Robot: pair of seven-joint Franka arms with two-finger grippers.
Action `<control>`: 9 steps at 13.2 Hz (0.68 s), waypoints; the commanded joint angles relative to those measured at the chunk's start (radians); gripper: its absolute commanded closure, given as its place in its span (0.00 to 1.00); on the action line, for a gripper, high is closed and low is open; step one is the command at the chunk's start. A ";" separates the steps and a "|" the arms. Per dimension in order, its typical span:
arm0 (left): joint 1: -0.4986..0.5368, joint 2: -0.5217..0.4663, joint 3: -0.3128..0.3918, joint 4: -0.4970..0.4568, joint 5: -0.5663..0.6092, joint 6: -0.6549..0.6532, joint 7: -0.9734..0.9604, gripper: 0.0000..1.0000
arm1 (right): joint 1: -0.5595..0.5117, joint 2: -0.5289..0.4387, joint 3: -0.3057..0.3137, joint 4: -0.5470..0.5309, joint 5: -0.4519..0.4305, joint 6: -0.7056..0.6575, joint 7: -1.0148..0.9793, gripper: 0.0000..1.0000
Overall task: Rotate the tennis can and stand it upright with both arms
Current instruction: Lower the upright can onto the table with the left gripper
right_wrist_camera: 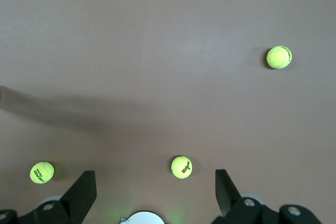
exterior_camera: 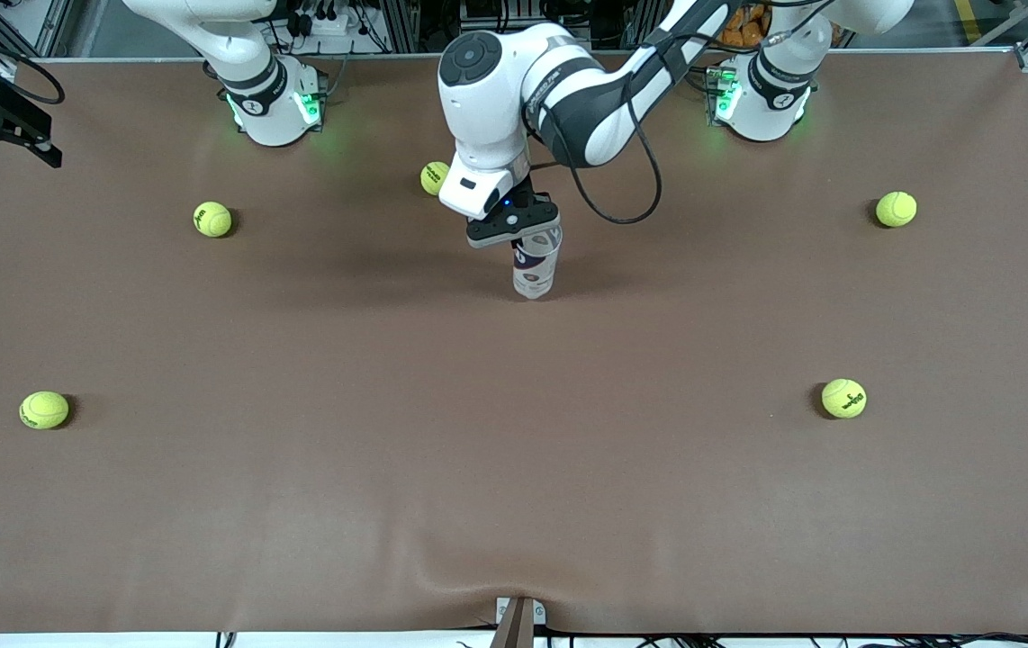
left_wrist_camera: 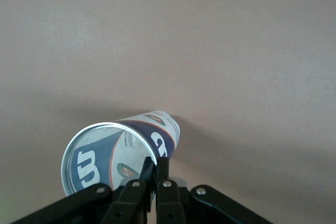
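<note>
The tennis can (exterior_camera: pixel 536 267) is a clear tube with a white and dark-blue label. It stands about upright on its base at the middle of the brown table (exterior_camera: pixel 514 468). My left gripper (exterior_camera: pixel 534 238) is right above it, shut on the can's rim. In the left wrist view the can (left_wrist_camera: pixel 121 153) shows its open mouth and silver rim, and the left gripper (left_wrist_camera: pixel 156 164) pinches the rim wall, one finger inside and one outside. My right gripper (right_wrist_camera: pixel 155 182) is open and empty, held high above the table near the right arm's base (exterior_camera: pixel 273 106). It is at the left edge of the front view.
Several yellow-green tennis balls lie about: one (exterior_camera: pixel 434 177) beside the left wrist, others (exterior_camera: pixel 212 219) (exterior_camera: pixel 896 209) toward each end, two nearer the front camera (exterior_camera: pixel 44 409) (exterior_camera: pixel 843 398). The right wrist view shows three balls (right_wrist_camera: pixel 181 167) (right_wrist_camera: pixel 41 172) (right_wrist_camera: pixel 279 57).
</note>
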 commanded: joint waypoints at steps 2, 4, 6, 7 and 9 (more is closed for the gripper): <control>-0.011 0.022 0.009 0.042 0.027 -0.034 -0.025 1.00 | -0.016 -0.013 0.008 0.000 0.013 -0.008 -0.014 0.00; -0.006 0.030 0.009 0.042 0.027 -0.030 -0.025 1.00 | -0.014 -0.013 0.010 0.000 0.013 -0.008 -0.014 0.00; -0.011 0.042 0.009 0.042 0.027 -0.024 -0.033 1.00 | -0.014 -0.013 0.011 0.000 0.013 -0.006 -0.014 0.00; -0.011 0.045 0.010 0.042 0.027 -0.023 -0.034 1.00 | -0.014 -0.014 0.011 0.000 0.015 -0.006 -0.014 0.00; -0.011 0.054 0.010 0.042 0.027 -0.020 -0.041 1.00 | -0.013 -0.013 0.011 0.000 0.015 -0.005 -0.014 0.00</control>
